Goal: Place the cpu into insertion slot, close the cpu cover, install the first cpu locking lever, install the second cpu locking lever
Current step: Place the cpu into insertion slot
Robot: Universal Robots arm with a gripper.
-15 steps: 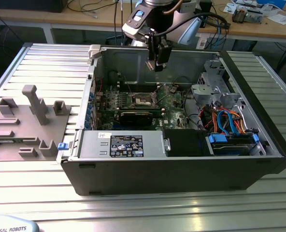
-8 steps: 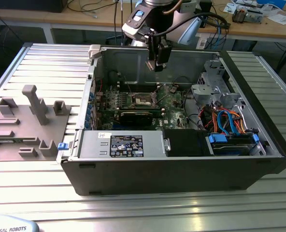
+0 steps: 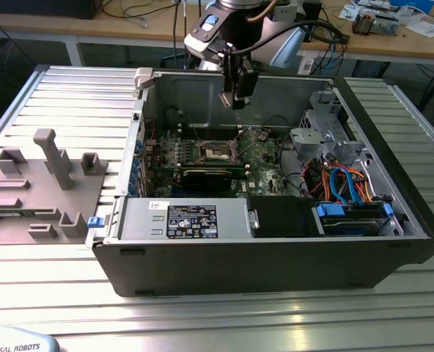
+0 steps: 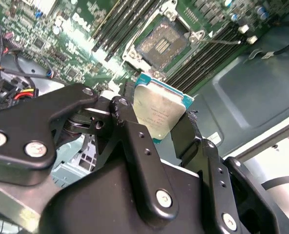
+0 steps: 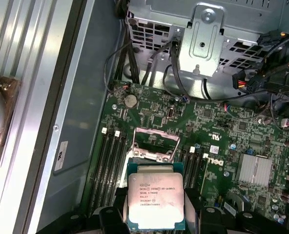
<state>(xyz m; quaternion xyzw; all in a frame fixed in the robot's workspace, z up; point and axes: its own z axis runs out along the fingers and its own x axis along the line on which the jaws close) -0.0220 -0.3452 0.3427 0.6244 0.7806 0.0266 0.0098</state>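
My gripper (image 3: 235, 101) hangs inside the open computer case, above the green motherboard (image 3: 265, 158). It is shut on the cpu (image 4: 159, 109), a flat square chip with a dull silver top, held by two opposite edges between the black fingers (image 4: 130, 131). The cpu (image 5: 155, 200) is level and clear of the board. Below it lies the insertion slot (image 4: 160, 43), a square socket with a dark centre and pale rim, uncovered; it also shows past the chip's edge in the first wrist view as insertion slot (image 5: 155, 142) and as insertion slot (image 3: 218, 152). I cannot make out the cpu cover with certainty.
Black memory slots (image 4: 117, 24) flank the socket on both sides. A metal drive cage (image 3: 318, 125) with coloured cables (image 3: 341, 183) stands at the exterior view's right; the power supply (image 3: 180, 220) lies along the case front. A grey fixture (image 3: 37, 183) sits on the table left of the case.
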